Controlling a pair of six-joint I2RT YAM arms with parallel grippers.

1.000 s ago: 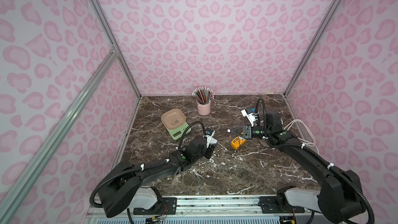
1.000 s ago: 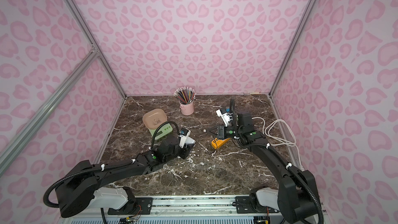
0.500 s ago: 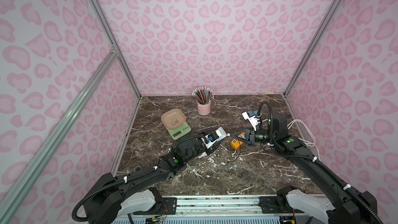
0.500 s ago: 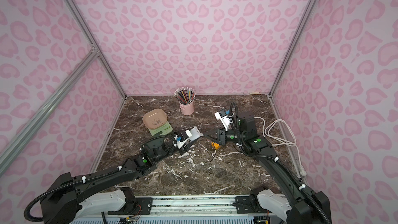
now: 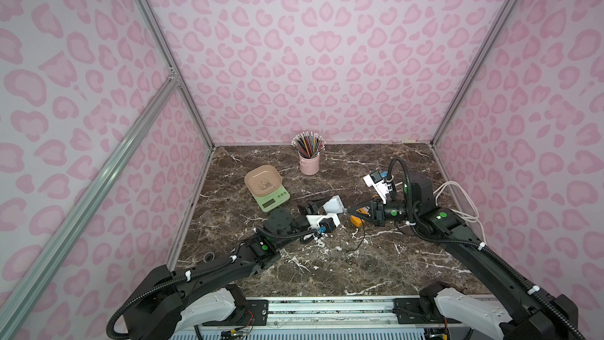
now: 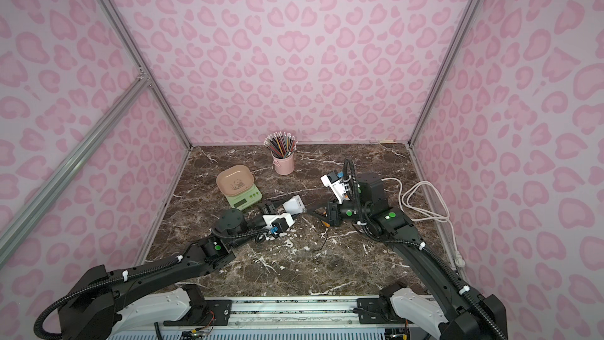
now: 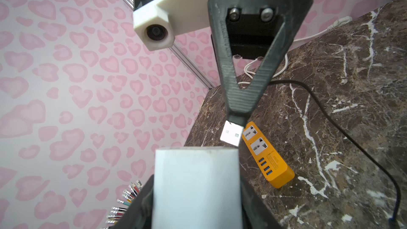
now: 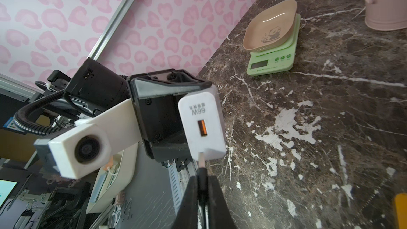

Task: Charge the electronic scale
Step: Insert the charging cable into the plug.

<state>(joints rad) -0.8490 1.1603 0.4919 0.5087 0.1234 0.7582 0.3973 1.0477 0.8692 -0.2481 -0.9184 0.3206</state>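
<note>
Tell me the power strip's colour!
The power strip is orange; the left wrist view shows it best.

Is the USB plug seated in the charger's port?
No; the USB plug sits at the charger block's edge, clear of its orange port.

Both arms are held well up and meet nose to nose near the centre! The left arm (image 5: pixel 228 266) runs up from 7 o'clock, wrist turned so the left gripper (image 5: pixel 327 208) points toward 3 o'clock, jaws partway apart and clamped on a white charger block (image 5: pixel 333 204). The right arm (image 5: pixel 474 250) comes in from 5 o'clock, elbow folded. The right gripper (image 5: pixel 351 211) aims at 9 o'clock, jaws pinched tight on a USB plug (image 7: pixel 232 135).
</note>
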